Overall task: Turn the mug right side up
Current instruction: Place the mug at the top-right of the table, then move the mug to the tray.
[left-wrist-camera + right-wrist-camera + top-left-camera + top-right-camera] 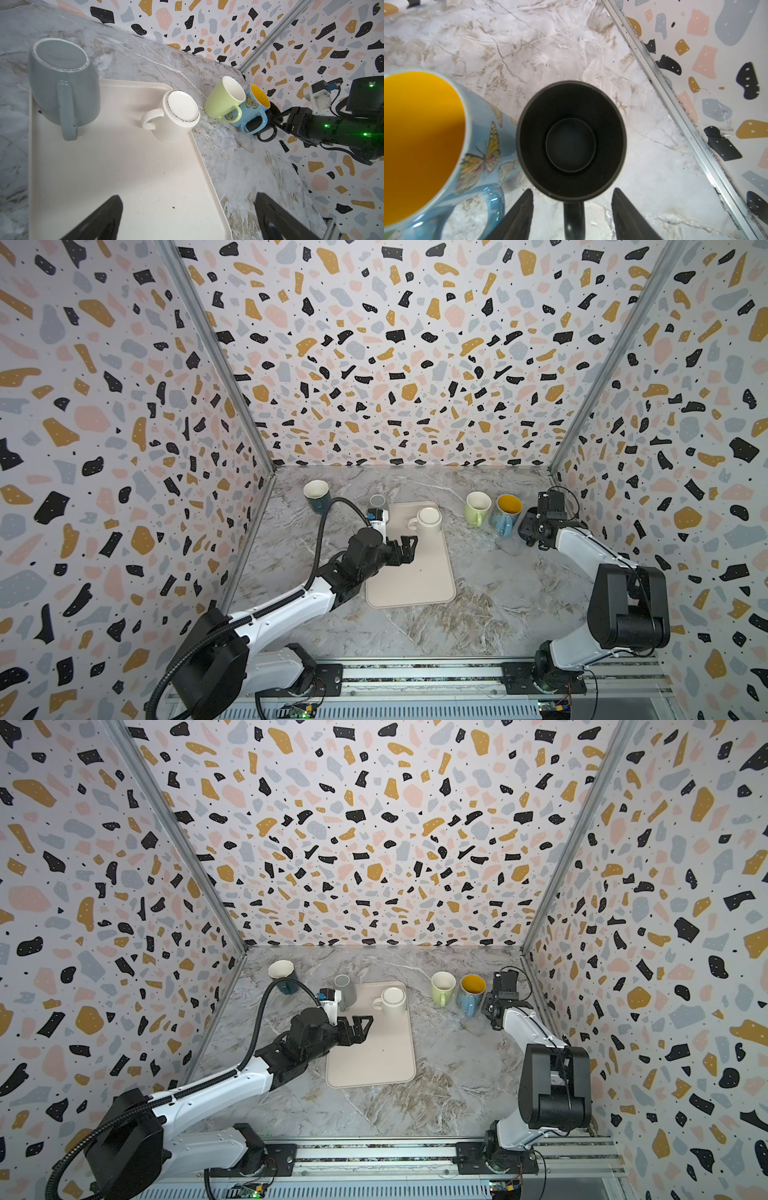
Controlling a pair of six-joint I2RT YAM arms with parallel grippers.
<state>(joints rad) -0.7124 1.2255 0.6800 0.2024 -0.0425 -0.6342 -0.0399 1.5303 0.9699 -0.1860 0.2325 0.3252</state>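
Marble tabletop (498,593), butterfly-print blue mug (483,145), black mug (571,141) upright

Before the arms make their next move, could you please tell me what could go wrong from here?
1. The right gripper stands open astride the handle of the black mug, which stands close beside the blue butterfly mug; a sideways retreat could snag the handle and knock both mugs.
2. The white mug sits bottom-up near the edge of the tray; a clumsy push from the open left gripper might slide it off.
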